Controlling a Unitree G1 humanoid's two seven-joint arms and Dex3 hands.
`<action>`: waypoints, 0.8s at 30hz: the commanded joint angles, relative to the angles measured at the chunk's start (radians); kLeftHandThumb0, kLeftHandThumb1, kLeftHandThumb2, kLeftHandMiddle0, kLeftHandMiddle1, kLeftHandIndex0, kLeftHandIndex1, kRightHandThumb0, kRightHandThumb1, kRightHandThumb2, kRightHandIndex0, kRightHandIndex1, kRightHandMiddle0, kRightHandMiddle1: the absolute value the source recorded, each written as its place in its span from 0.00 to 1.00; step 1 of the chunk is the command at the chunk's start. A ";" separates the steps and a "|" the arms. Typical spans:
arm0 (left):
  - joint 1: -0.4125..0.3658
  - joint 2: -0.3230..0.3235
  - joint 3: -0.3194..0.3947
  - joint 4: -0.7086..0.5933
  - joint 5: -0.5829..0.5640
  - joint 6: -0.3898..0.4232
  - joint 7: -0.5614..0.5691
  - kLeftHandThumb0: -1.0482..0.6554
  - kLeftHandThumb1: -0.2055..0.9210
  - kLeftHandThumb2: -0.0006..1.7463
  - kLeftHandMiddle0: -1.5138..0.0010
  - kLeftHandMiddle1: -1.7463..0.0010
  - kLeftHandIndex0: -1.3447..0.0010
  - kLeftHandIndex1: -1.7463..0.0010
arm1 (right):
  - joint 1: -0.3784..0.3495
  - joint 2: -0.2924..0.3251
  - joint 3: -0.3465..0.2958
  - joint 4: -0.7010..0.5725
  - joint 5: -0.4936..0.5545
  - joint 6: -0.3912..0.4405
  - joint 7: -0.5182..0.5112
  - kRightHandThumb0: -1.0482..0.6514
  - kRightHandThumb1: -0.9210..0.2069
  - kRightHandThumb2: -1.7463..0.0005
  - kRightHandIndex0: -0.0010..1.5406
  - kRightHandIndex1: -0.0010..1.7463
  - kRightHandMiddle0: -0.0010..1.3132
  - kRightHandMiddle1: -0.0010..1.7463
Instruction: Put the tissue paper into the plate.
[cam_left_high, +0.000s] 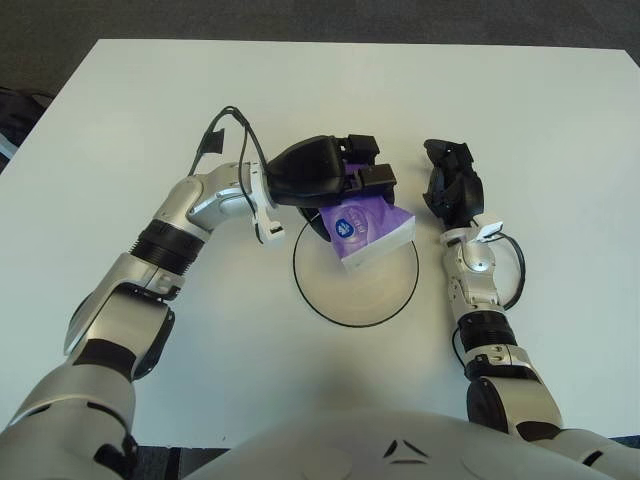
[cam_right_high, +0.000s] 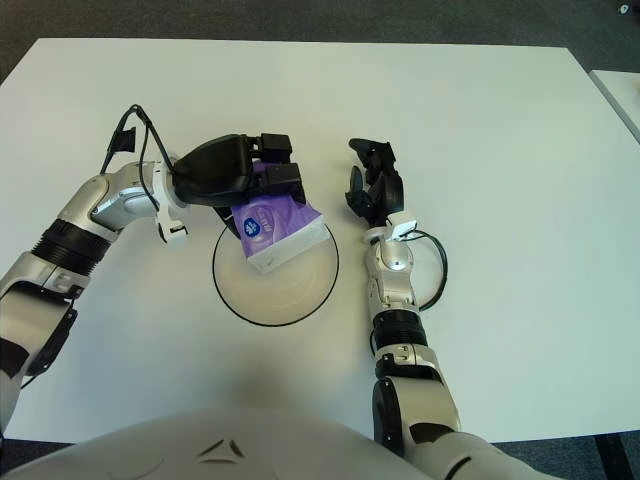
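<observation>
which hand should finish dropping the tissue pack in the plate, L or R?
Left. The left hand already grips the tissue pack over the far part of the plate, so it likely only needs to lower and release. The right hand shows right of the plate, holding nothing.

A white table (cam_left_high: 520, 110) fills most of both views. Dark floor (cam_left_high: 300, 18) shows beyond its far edge. A pale object (cam_right_high: 618, 95) sits just off the table's right side.
</observation>
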 joint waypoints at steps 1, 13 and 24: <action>0.015 -0.005 0.011 0.007 0.005 -0.028 0.013 0.35 0.51 0.71 0.23 0.00 0.58 0.00 | 0.146 0.042 -0.006 0.138 0.029 0.066 0.002 0.30 0.00 0.62 0.24 0.31 0.09 0.62; 0.022 -0.015 0.018 0.024 0.005 -0.065 0.014 0.35 0.53 0.69 0.22 0.00 0.59 0.00 | 0.140 0.041 -0.010 0.150 0.031 0.061 0.005 0.30 0.00 0.62 0.25 0.32 0.09 0.63; 0.034 -0.047 0.055 0.050 -0.025 -0.090 0.054 0.37 0.71 0.55 0.55 0.00 0.69 0.00 | 0.136 0.040 -0.008 0.158 0.006 0.065 -0.035 0.32 0.04 0.61 0.24 0.31 0.13 0.64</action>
